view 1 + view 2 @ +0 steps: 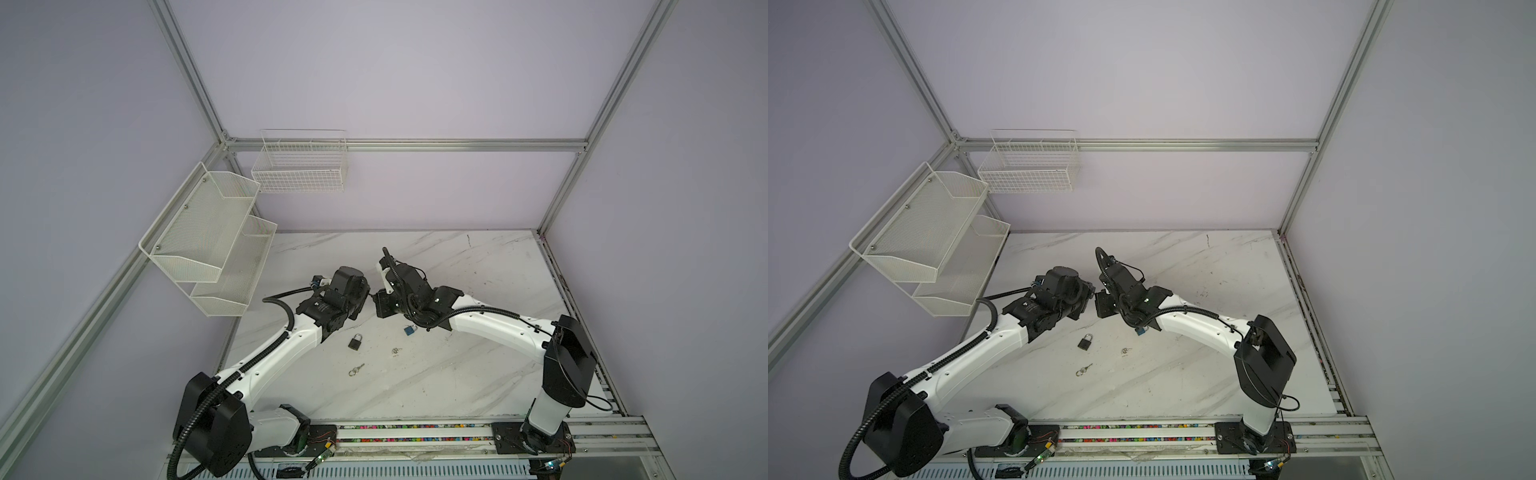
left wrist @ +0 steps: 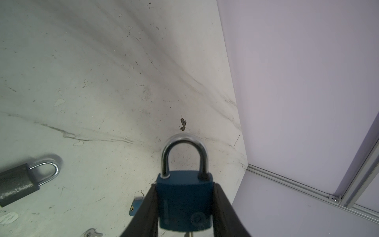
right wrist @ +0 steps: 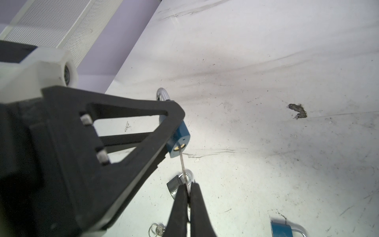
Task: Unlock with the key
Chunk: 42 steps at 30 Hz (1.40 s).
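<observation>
The right gripper (image 3: 189,185) is pinched tight on the small key (image 3: 182,162). Just past its tips, the key's end seems to sit in the keyhole (image 3: 180,147) of the blue padlock (image 3: 178,139). The left gripper (image 2: 184,190) squeezes the padlock's sides. Keep the key straight, push it all the way in, then turn slowly.

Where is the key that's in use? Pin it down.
In the right wrist view the key is pinched in the right gripper, its tip at the keyhole of the blue padlock clamped by the left gripper.
</observation>
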{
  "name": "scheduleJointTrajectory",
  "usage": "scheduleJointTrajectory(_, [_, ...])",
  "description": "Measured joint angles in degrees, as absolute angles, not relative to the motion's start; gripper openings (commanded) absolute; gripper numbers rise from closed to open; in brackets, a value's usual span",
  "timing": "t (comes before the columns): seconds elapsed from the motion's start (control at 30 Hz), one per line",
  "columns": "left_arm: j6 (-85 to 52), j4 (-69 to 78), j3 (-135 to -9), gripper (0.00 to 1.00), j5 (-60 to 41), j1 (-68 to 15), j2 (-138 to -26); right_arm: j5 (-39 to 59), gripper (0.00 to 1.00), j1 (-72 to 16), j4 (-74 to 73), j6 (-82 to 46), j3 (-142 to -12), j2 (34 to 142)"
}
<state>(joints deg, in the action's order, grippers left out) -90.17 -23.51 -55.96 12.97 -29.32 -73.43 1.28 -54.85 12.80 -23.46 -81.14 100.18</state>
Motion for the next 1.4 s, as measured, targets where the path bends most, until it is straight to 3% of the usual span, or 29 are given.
scheduleJointTrajectory(1.4, [-94.61, -23.49, -55.96, 0.04, 12.95, -27.75, -71.29, 0.86, 0.00, -55.13, 12.23, -26.70, -83.35, 101.60])
